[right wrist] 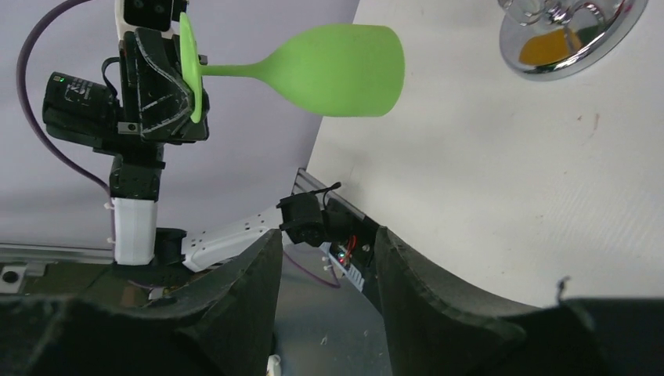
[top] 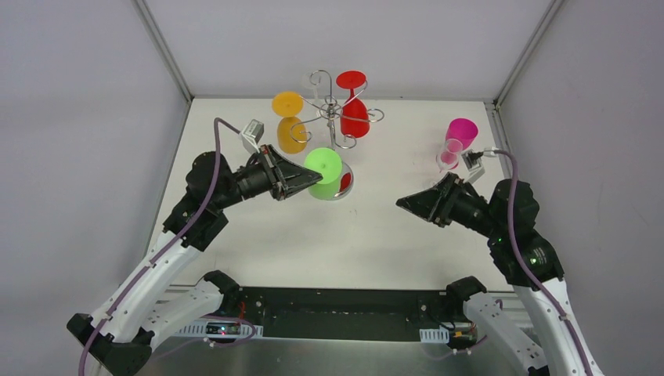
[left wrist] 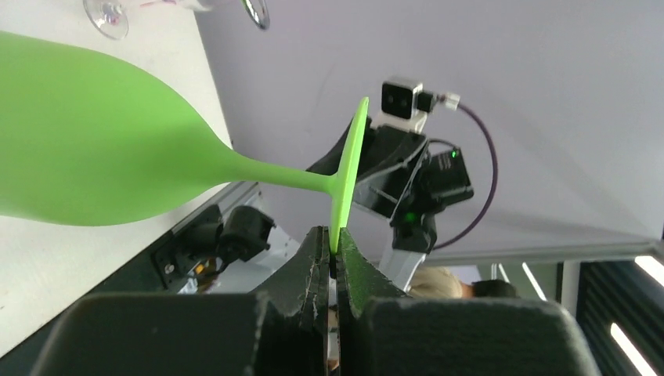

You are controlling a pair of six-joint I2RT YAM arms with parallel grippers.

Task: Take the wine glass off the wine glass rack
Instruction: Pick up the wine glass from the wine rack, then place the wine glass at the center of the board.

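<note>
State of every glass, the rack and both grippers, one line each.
Wine glass rack: upright, two glasses hanging on it.
Green wine glass: off the rack, held by its foot rim.
Orange wine glass: hanging on the rack, foot up.
Red wine glass: hanging on the rack, foot up.
Pink wine glass: standing on the table.
Left gripper: shut on the green wine glass.
Right gripper: open, empty.

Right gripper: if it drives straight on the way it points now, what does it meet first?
Probably the bowl of the green wine glass, held by its foot in the left gripper; it lines up with the open gap of the right gripper. Height match is uncertain.
</note>
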